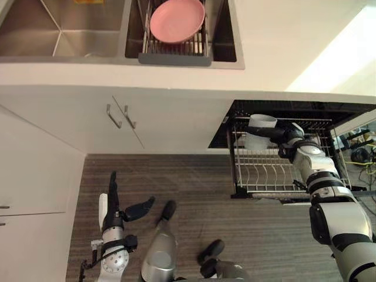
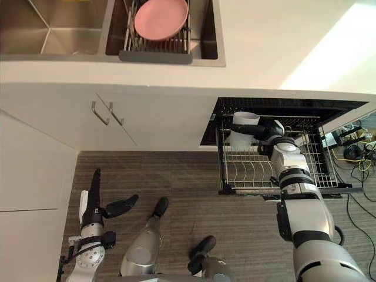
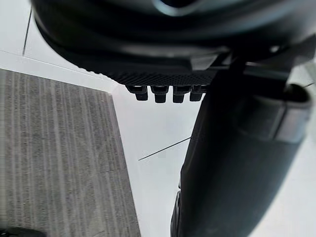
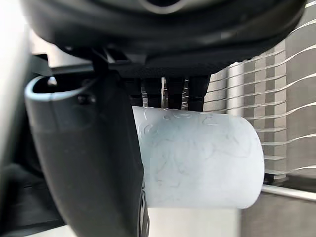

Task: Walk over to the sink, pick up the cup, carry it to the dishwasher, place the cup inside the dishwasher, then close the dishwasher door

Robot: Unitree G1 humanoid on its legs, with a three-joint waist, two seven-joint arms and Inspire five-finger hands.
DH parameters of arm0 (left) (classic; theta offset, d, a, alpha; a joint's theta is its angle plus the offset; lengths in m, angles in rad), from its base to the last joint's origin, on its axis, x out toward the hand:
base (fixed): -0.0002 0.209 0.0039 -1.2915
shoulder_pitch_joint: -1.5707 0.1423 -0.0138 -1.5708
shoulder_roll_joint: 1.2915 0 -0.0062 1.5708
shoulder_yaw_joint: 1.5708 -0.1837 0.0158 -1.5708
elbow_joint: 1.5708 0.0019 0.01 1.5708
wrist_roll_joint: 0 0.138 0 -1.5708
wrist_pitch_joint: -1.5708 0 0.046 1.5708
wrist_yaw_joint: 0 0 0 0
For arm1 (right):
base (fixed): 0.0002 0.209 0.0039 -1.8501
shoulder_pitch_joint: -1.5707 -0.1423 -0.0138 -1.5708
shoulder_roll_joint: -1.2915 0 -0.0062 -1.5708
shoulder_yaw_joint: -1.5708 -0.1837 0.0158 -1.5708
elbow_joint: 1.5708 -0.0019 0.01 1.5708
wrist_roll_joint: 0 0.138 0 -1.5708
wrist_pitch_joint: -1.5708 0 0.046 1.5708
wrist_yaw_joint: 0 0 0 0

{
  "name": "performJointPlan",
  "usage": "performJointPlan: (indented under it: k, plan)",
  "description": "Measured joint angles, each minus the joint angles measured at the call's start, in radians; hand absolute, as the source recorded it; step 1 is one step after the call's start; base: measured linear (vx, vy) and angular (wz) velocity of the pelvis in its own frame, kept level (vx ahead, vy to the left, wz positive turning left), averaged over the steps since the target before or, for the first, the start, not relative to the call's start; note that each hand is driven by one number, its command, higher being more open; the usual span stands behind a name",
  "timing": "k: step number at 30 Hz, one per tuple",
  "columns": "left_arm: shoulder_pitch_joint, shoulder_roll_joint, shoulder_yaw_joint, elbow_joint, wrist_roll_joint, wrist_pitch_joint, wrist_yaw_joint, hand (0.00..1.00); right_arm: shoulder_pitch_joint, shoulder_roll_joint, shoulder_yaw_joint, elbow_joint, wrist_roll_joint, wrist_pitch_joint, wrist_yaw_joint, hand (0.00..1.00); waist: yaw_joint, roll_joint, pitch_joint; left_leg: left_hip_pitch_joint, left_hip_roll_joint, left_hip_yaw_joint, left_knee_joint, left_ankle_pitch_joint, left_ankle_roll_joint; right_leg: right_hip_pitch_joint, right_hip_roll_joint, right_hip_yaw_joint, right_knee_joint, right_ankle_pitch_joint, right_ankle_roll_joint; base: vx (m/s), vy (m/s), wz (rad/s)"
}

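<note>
I judge this to be the placing step. My right hand (image 1: 286, 138) grips the cup (image 1: 258, 132), fingers (image 4: 175, 91) and thumb curled round its side, above the back left corner of the pulled-out dishwasher rack (image 1: 264, 176). I cannot tell whether it touches the wires. Next I need to lower it gently between the tines, release, withdraw clear, and then see to the door. My left hand (image 1: 113, 211) hangs idle over the floor, fingers straight. By my count there is one cup, two racks, one pink plate (image 1: 176, 19) in the sink (image 1: 59, 35) and two cabinet handles (image 1: 120, 116).
</note>
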Motion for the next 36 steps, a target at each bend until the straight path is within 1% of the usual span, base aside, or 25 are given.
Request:
performJointPlan:
  k: [2,6,10,15,19,24,25,27,32,36]
  plan:
    - [0.0,0.001,-0.012,0.005,-0.002,0.0,0.001,1.0,-0.008,-0.012,-0.005,0.018,-0.024,0.017,0.001,0.0,-0.001,0.011,0.024,-0.002,-0.002,0.0,0.0,0.003,0.002,-0.007,-0.005,0.0,0.014,-0.004,0.0,-0.04,0.034,0.01]
    - [0.0,0.005,-0.024,0.005,-0.003,0.0,0.006,1.0,-0.032,-0.021,-0.021,0.036,-0.069,0.039,0.011,0.0,-0.007,0.018,0.05,-0.017,-0.001,0.002,0.0,0.008,0.002,-0.037,-0.017,0.006,0.05,-0.019,-0.001,-0.02,0.017,-0.02]
    - [0.0,0.015,-0.063,0.005,-0.004,0.0,0.01,1.0,-0.066,-0.038,-0.024,0.068,-0.074,0.039,0.039,0.0,-0.013,0.029,0.059,-0.018,-0.001,0.006,0.0,0.008,0.002,-0.052,-0.025,0.013,0.08,-0.033,-0.002,-0.01,0.0,-0.03]
    - [-0.001,0.017,-0.113,0.002,-0.023,0.004,0.013,1.0,-0.088,-0.041,-0.049,0.111,-0.101,0.028,0.068,0.0,-0.018,0.051,0.072,-0.017,-0.001,0.013,0.001,0.008,0.002,-0.077,-0.042,0.025,0.137,-0.063,-0.003,-0.01,-0.004,-0.04]
    - [-0.001,0.018,-0.123,0.001,-0.043,0.027,0.013,1.0,-0.088,-0.041,-0.05,0.149,-0.113,0.028,0.071,0.0,-0.018,0.063,0.079,-0.022,-0.001,0.008,0.001,0.009,0.0,-0.091,-0.05,0.024,0.169,-0.082,-0.005,-0.02,-0.038,0.02]
    - [-0.001,0.024,-0.123,-0.006,-0.071,0.035,0.009,1.0,-0.103,-0.041,-0.053,0.165,-0.115,0.028,0.095,0.0,-0.016,0.068,0.082,-0.035,-0.001,-0.003,0.001,0.012,-0.003,-0.111,-0.058,0.014,0.201,-0.104,-0.007,-0.02,-0.047,0.07]
    - [-0.001,0.024,-0.123,-0.008,-0.081,0.035,0.007,1.0,-0.115,-0.041,-0.054,0.174,-0.115,0.028,0.098,1.0,-0.015,0.073,0.084,-0.035,-0.002,-0.006,0.001,0.012,-0.003,-0.111,-0.06,0.011,0.207,-0.109,-0.008,-0.02,-0.048,0.08]
    - [-0.001,0.024,-0.123,-0.008,-0.086,0.035,0.001,1.0,-0.124,-0.041,-0.063,0.175,-0.115,0.028,0.1,1.0,-0.012,0.078,0.087,-0.038,-0.006,-0.009,0.001,0.012,-0.003,-0.117,-0.065,0.009,0.221,-0.118,-0.007,-0.03,-0.035,0.07]
    - [-0.001,0.024,-0.123,-0.008,-0.091,0.035,-0.001,1.0,-0.125,-0.041,-0.067,0.175,-0.117,0.028,0.102,1.0,0.0,0.081,0.089,-0.043,-0.014,-0.022,0.001,0.012,-0.003,-0.124,-0.082,-0.004,0.256,-0.142,-0.004,-0.02,-0.044,0.1]
    - [-0.001,0.024,-0.123,-0.01,-0.091,0.035,-0.003,1.0,-0.125,-0.041,-0.073,0.174,-0.109,0.028,0.13,1.0,0.007,0.081,0.089,-0.043,-0.016,-0.025,0.001,0.013,-0.003,-0.123,-0.088,-0.008,0.26,-0.145,-0.003,-0.04,-0.035,0.04]
